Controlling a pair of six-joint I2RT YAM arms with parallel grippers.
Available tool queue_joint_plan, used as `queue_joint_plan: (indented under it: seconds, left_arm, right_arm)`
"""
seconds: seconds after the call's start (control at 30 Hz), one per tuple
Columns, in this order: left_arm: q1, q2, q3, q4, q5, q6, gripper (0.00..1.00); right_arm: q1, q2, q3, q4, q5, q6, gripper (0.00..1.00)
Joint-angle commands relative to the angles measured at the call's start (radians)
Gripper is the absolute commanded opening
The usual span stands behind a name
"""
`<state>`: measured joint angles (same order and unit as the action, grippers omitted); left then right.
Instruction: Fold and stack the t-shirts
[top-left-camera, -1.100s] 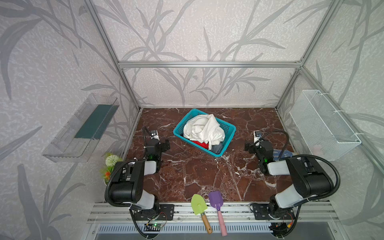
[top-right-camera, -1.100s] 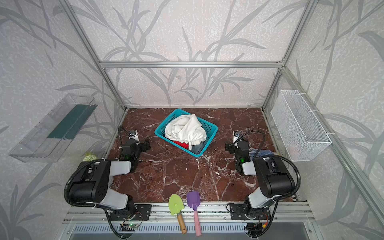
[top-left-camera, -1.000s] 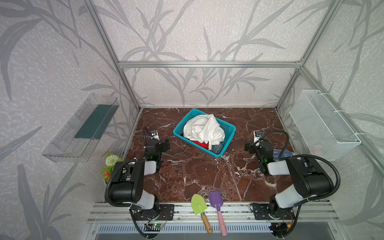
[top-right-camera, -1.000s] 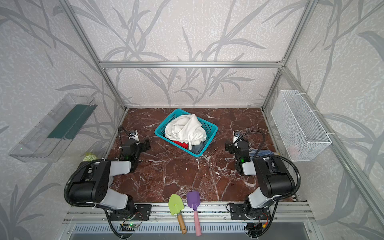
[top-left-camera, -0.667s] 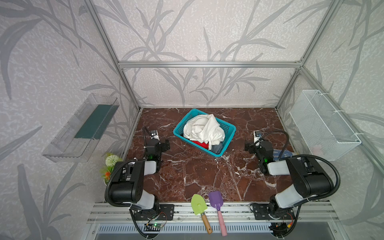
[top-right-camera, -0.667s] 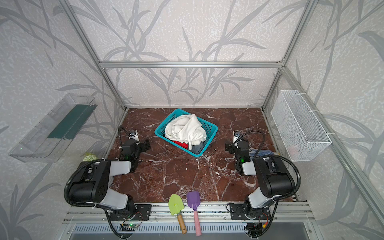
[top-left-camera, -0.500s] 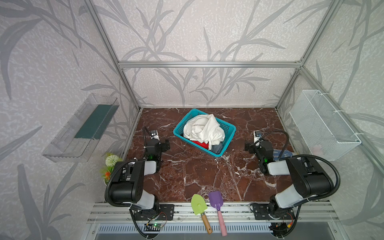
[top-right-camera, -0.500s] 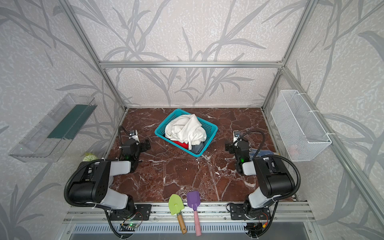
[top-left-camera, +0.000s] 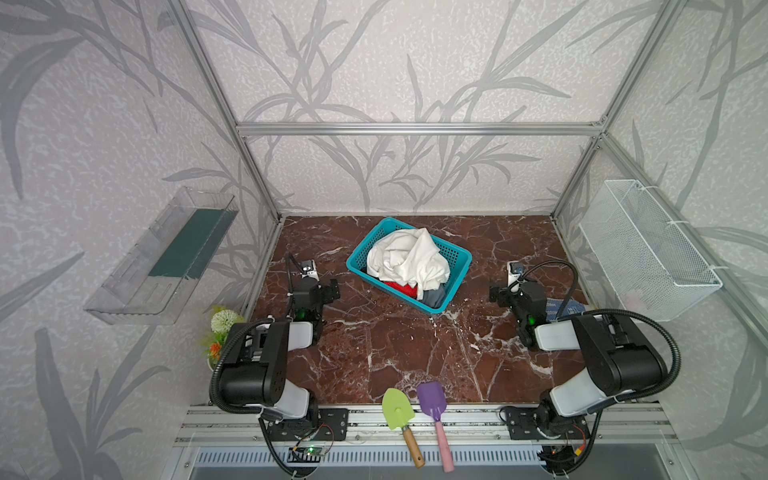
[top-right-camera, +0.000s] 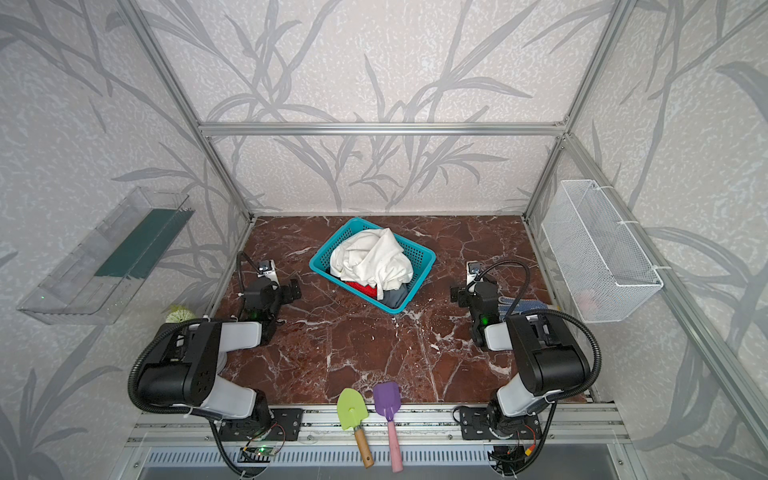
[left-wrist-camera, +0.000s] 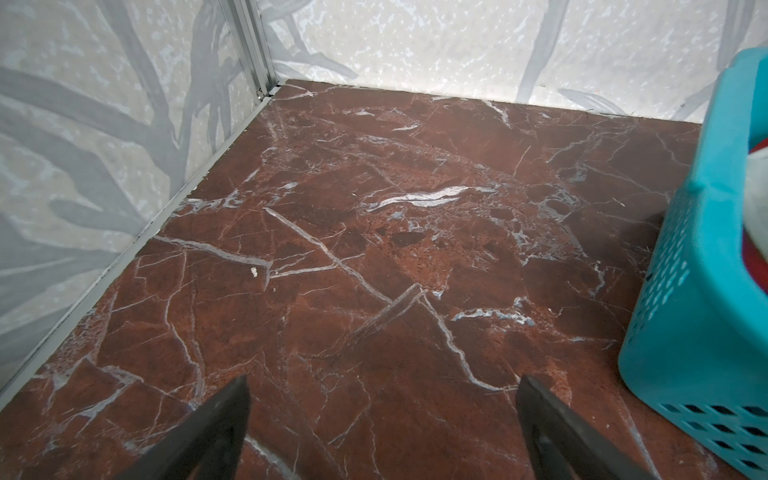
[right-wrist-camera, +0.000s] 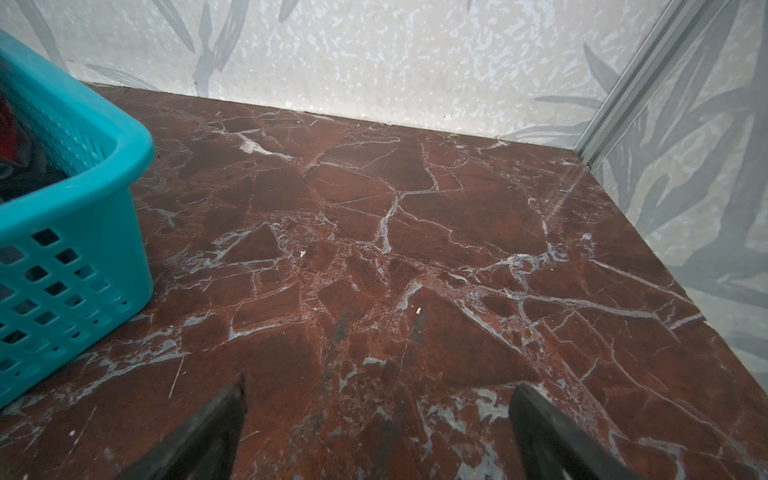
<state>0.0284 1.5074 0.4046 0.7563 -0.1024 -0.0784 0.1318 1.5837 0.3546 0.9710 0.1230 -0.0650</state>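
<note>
Where the t-shirts (top-left-camera: 409, 266) (top-right-camera: 374, 262) lie, in both top views: crumpled and unfolded inside the teal basket (top-left-camera: 365, 243) (top-right-camera: 328, 245). The cream-white t-shirt (top-left-camera: 419, 253) is heaped on top, and the red t-shirt (top-left-camera: 399, 286) and dark grey t-shirt (top-left-camera: 434, 297) are seen under it at the basket's near end.
State of the left gripper (top-left-camera: 318, 289) (top-right-camera: 274, 291), top views: set low, left of the basket and apart from it; nothing is held.
State of the right gripper (top-left-camera: 513, 293) (top-right-camera: 473, 293), top views: set low, right of the basket and apart from it; nothing is held.
Glove (top-left-camera: 567, 309), top views: blue-and-white, right of the basket, partly hidden by the arm.
Left wrist view: the left gripper (left-wrist-camera: 382, 382) is spread wide and empty over the marble table (left-wrist-camera: 374, 228); a basket corner (left-wrist-camera: 706, 291) is seen alongside, with red cloth inside.
Right wrist view: the right gripper (right-wrist-camera: 379, 388) is spread wide and empty; the basket's wall (right-wrist-camera: 83, 249) is seen alongside, with dark cloth inside.
</note>
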Motion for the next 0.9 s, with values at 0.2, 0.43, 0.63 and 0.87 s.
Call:
queue_joint_plan:
  seconds: [0.2,0.43,0.63,0.87]
  left_arm:
    - [-0.035,-0.165,0.022,-0.152,-0.133,0.007,0.99]
    - [-0.065,-0.526,0.313,-0.883,0.143,-0.343,0.99]
    - [-0.110,-0.440,0.697,-1.283,0.477,-0.156,0.99]
    - [-0.154,-0.295,0.889,-1.327,0.615,0.040,0.99]
  right_arm:
    - [0.009,-0.110,-0.072,0.091,0.155,0.034,0.99]
    - [0.041,-0.460,-0.081,-0.250,0.206,0.080,0.99]
    - [0.051,-0.651,0.019,-0.547,0.030,0.067,0.99]
    - [0.292,-0.570,0.325,-0.947,-0.067,-0.041,0.99]
